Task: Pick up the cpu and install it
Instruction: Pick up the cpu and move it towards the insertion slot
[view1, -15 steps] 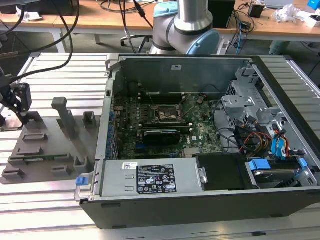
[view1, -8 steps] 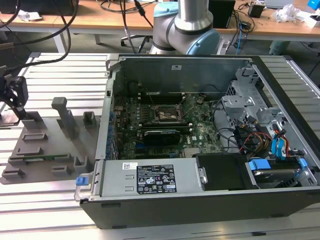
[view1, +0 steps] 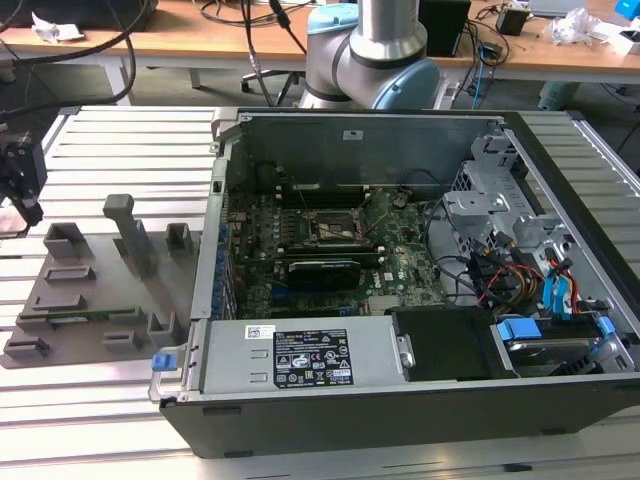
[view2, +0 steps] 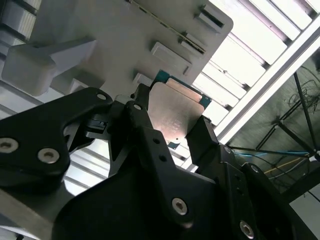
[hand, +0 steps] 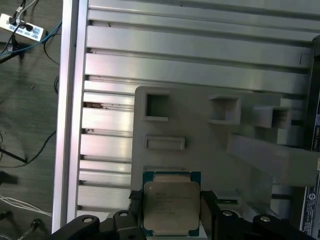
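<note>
Holding the cpu (view2: 175, 112) by two opposite edges, the pincer (view2: 172, 127) pinches it between its black fingers (view2: 141, 117), one on each side, as both wrist views show. The pick looks done: the chip seems to hang just clear of the grey tray (hand: 200, 125), though I cannot tell for sure whether it is fully out of its seat. The install is not done. In the exterior view the pincer (view1: 22, 180) sits at that view's left, over the desk (view1: 110, 400) and well apart from the open case (view1: 400, 420), whose socket (view1: 330, 228) on the green board (view1: 395, 270) shows no chip.

The cpu is a flat square with a matte silver-grey metal lid on a thin blue-green rim. The tray is dull moulded plastic with boxy pockets and ribs. The desk is made of shiny ribbed aluminium slats. The case is dark sheet metal.
</note>
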